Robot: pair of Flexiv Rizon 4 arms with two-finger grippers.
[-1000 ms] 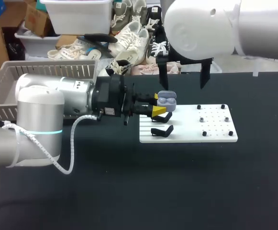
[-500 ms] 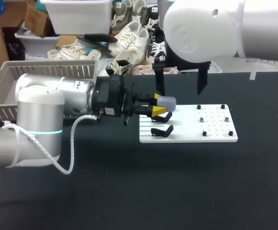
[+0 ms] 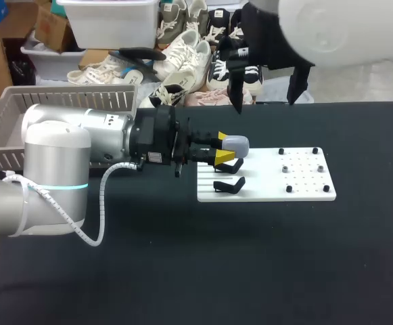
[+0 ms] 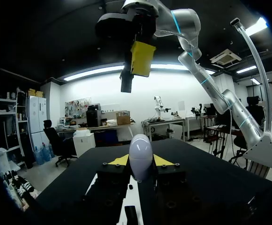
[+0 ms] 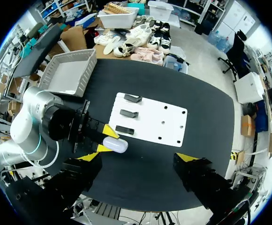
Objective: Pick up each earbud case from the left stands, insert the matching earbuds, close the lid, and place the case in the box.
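Left jaws are gripping the closed case [image 3: 235,143]; right jaws are hanging open above; carrying it to the box [image 3: 74,100] looks next.

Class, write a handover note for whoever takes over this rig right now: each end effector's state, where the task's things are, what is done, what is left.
Left end effector: shut on the earbud case, held close to the stand end of the white board.
Right end effector: open, empty, raised well above the board.
Done: the case is off its stand and its lid is closed; the earbuds cannot be seen.
Left: carry the case to the grey basket beyond the left arm and release it. The black stands hold no other case.
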